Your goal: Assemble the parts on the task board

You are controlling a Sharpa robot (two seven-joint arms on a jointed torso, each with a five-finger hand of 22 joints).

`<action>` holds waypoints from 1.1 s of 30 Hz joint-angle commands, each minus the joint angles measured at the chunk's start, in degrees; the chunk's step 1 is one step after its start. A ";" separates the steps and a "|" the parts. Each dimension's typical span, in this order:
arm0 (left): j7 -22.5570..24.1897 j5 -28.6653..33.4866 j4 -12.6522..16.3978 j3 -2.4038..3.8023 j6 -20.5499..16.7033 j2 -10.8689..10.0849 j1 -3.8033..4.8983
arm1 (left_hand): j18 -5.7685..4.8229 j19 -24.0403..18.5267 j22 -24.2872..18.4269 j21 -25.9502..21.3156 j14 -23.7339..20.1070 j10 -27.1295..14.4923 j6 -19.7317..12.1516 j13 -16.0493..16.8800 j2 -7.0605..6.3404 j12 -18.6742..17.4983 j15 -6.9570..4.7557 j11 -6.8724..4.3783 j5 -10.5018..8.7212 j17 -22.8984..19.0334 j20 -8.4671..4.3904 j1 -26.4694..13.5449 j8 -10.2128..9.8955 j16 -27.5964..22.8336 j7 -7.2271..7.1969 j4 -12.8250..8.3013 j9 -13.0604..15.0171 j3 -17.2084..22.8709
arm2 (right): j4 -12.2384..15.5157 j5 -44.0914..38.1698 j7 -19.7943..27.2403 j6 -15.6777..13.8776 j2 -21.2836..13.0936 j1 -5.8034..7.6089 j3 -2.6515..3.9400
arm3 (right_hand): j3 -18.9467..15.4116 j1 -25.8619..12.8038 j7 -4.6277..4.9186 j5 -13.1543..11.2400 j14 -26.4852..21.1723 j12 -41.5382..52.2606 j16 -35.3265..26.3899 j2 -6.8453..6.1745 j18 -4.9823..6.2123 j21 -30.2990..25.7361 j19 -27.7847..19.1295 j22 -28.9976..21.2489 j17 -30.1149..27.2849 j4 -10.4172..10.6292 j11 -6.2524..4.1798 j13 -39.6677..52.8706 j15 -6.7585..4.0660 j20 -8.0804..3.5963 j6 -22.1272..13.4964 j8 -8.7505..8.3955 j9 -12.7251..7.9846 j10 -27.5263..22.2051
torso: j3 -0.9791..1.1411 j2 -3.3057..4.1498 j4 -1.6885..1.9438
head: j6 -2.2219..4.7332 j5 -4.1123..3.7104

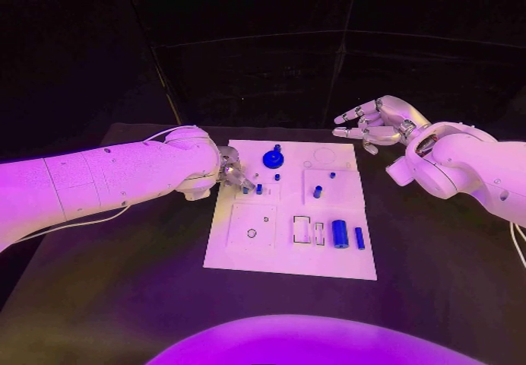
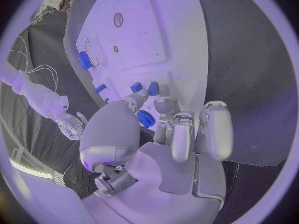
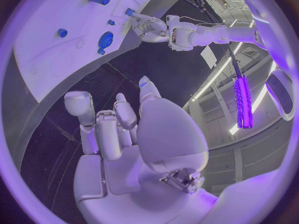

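The left hand (image 1: 232,173) hovers just above a small blue part (image 1: 258,188) at the task board's (image 1: 287,260) left edge, needing careful alignment next, while the right hand (image 1: 376,122) hovers spread and empty far right.

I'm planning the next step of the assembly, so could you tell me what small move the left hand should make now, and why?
Probably a slight lowering of the left hand so its fingertips close on the small blue part beside them. That hand sits over the task board at its left edge, fingertips right at the part, though whether it already holds it is unclear. The right hand hovers open off the board's far corner.
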 commanded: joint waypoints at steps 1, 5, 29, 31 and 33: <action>-0.40 -0.20 0.07 0.00 -0.95 -0.09 0.02 | -0.45 0.66 2.97 -0.04 5.94 -0.50 0.34 -0.07 -0.01 0.13 -0.38 0.04 0.22 15.09 -0.56 -0.85 0.33 0.18 0.27 0.81 -0.12 -1.74 | 0.15 0.17 0.46 -0.11 -0.03 0.10 0.04 | -0.41 -0.01 0.20 0.33 3.66 -0.04 -0.32 0.56 0.39 -0.22 -0.25 -0.14 5.55 0.16 0.02 -0.11 -0.18 -0.01 -0.07 0.10 -0.09 -0.41 | 0.01 -0.02 -0.04 | 0.06 -0.01; -0.18 -0.20 0.13 0.01 -1.90 -0.17 0.01 | -0.46 0.73 3.06 -0.03 5.94 -0.49 0.36 -0.05 0.34 0.30 -0.42 -0.01 0.24 15.09 -0.59 -0.84 0.53 0.18 0.21 1.87 -0.18 -3.89 | 0.15 0.17 0.47 -0.13 -0.03 0.10 0.04 | -0.41 -0.01 0.20 0.33 3.66 -0.04 -0.32 0.56 0.39 -0.22 -0.25 -0.14 5.55 0.16 0.02 -0.11 -0.18 -0.01 -0.07 0.10 -0.09 -0.41 | 0.01 -0.03 -0.02 | 0.09 -0.02; 17.80 10.81 0.93 0.15 -20.10 -1.57 0.21 | 3.06 -7.50 -12.42 -16.11 2.83 -13.27 -8.12 -13.63 1.92 -10.94 2.09 3.19 0.29 6.42 1.24 6.74 -3.15 -5.71 3.86 5.05 -3.32 -11.29 | -0.04 0.17 0.51 -0.19 -0.08 0.09 0.04 | -0.54 -0.10 0.23 0.34 3.67 -0.02 -0.31 0.56 0.39 -0.24 -0.24 -0.16 5.59 0.24 0.04 -0.10 -0.17 -0.01 -0.18 0.05 -0.11 -0.41 | 0.08 -0.04 -0.01 | 0.50 -0.48; 22.85 11.58 0.57 0.12 -22.01 -0.98 0.23 | 4.54 -12.03 -19.65 -24.07 -0.08 -17.59 -10.23 -15.09 2.18 -13.45 3.20 4.47 0.36 0.59 2.13 11.21 -4.71 -10.16 5.16 3.15 -4.66 -10.04 | -0.09 0.17 0.50 -0.19 -0.06 0.09 0.04 | -0.54 -0.10 0.23 0.34 3.67 -0.02 -0.31 0.56 0.39 -0.24 -0.24 -0.16 5.59 0.24 0.04 -0.10 -0.17 -0.01 -0.18 0.05 -0.11 -0.41 | 0.09 -0.01 -0.04 | 0.60 -0.47; 26.81 11.54 0.12 0.09 -23.33 -0.40 0.22 | 5.08 -14.12 -22.53 -27.47 -1.80 -20.57 -11.35 -16.60 2.18 -15.77 3.85 5.17 0.31 -2.08 2.73 15.83 -6.04 -12.26 6.01 0.87 -5.93 -7.97 | -0.14 0.17 0.50 -0.17 -0.03 0.09 0.04 | -0.54 -0.10 0.23 0.34 3.67 -0.02 -0.31 0.56 0.39 -0.24 -0.24 -0.16 5.59 0.24 0.04 -0.10 -0.17 -0.01 -0.18 0.05 -0.11 -0.41 | 0.04 0.03 -0.06 | 0.74 -0.49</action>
